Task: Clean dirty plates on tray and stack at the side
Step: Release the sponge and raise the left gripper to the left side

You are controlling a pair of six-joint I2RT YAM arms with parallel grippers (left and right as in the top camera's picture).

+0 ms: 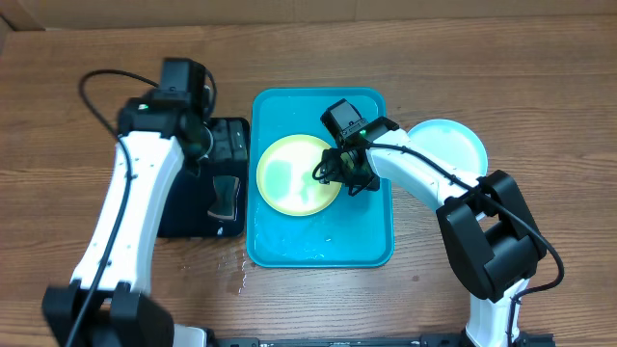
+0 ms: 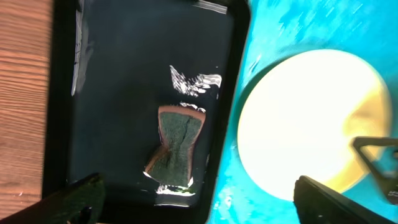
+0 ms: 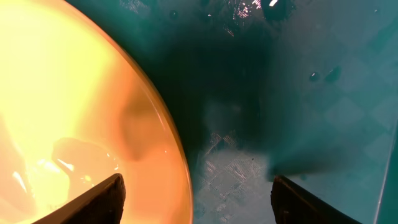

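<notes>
So far one blue plate (image 1: 453,145) sits aside on the bench (image 1: 540,87); a yellow-green plate (image 1: 289,178) lies in the tray (image 1: 318,246). Both arms' jaws stand open, empty.

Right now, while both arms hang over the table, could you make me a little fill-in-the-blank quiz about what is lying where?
1. In the overhead view, the sponge lies in the black tray, to the ____ of the turquoise tray.
2. The turquoise tray carries just ____ plate: the yellow-green plate.
3. The light-blue plate rests not on a tray but on the wooden ____.
4. The left fingers stand ____, with nothing between them.

Missing words: left; one; table; open.
</notes>
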